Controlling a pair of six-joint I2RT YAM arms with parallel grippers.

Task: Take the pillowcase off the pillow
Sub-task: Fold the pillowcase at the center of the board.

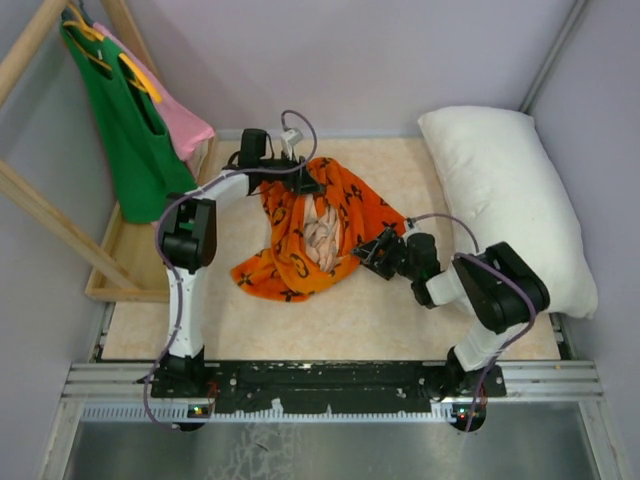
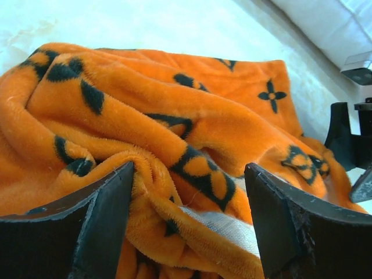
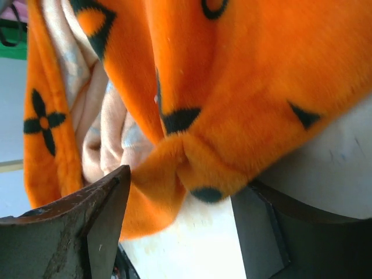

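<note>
pillowcase [image 1: 305,225] fold is straddled by parted left gripper [image 2: 187,174] | another by parted right gripper [image 3: 186,180] | pillow [image 1: 510,190] is seen right of it

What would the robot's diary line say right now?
pillowcase: off, crumpled on table | pillow: bare, at right | left gripper: open around a fold | right gripper: around a fold, grip unclear

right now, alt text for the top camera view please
A crumpled orange pillowcase lies on the table, with the left arm reaching its far edge and the right arm its right edge. The bare white pillow lies apart at the right; a green top and pink garment hang at left.
</note>
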